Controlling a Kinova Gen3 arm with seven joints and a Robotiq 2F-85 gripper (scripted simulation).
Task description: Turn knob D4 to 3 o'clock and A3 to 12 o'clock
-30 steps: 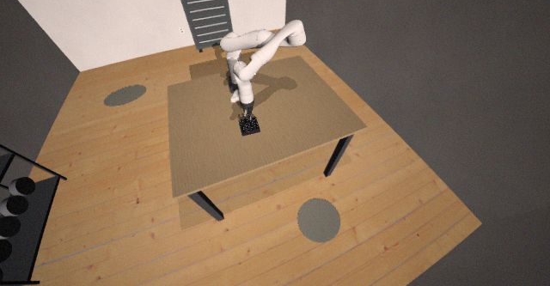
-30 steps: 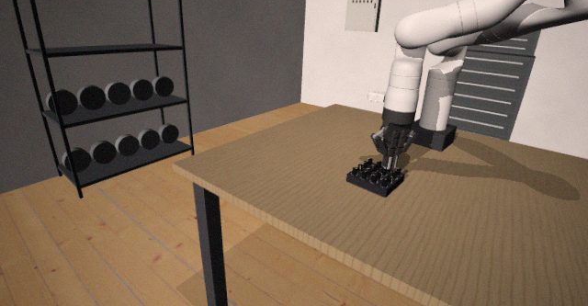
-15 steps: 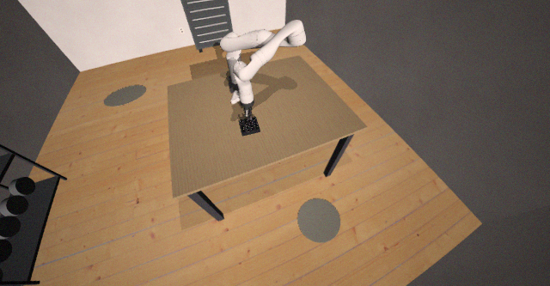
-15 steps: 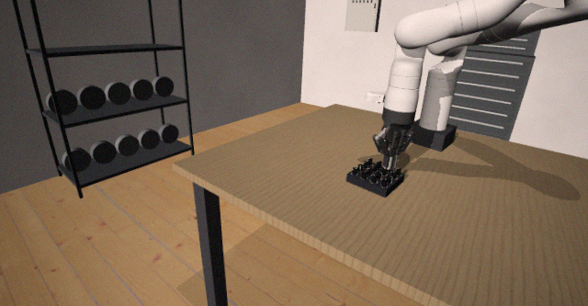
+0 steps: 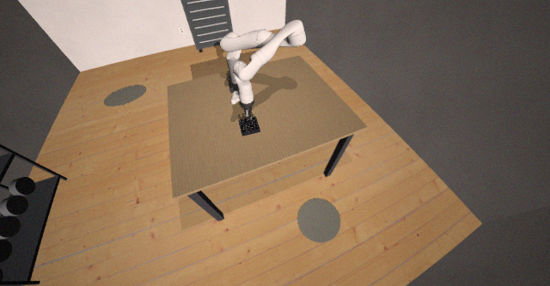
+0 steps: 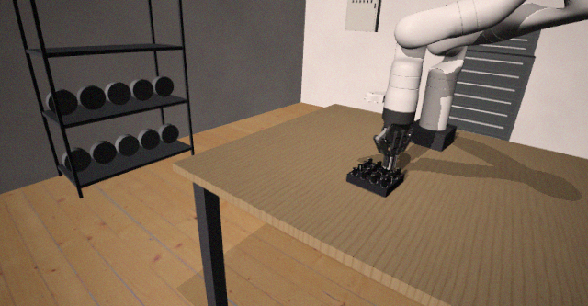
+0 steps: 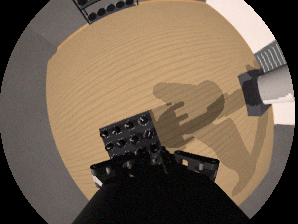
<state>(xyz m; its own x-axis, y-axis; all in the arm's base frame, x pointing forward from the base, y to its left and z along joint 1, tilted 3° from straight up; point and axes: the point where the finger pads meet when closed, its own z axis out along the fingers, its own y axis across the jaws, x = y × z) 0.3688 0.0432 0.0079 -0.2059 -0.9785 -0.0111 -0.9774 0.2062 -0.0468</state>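
The black knob box (image 5: pixel 251 133) (image 6: pixel 368 186) (image 7: pixel 126 136) stands flat on the table, with rows of small dark knobs on its top. My gripper (image 5: pixel 247 117) (image 6: pixel 390 166) (image 7: pixel 154 149) points down at the box's robot-base side, fingers close together and low among the knobs. It appears shut on a knob there, but the fingers and hand cover that knob, and which one it is cannot be told. The printed names, the marks and the socket are not readable, and the lines on the knobs are too small to read.
The wooden table (image 5: pixel 206 157) (image 6: pixel 285 182) (image 7: pixel 95 70) carries the box and the arm. The arm's base (image 6: pixel 434 137) (image 7: pixel 251 92) stands on it beyond the box. A shelf rack (image 6: pixel 115 110) with round dark items stands on the floor away from the table.
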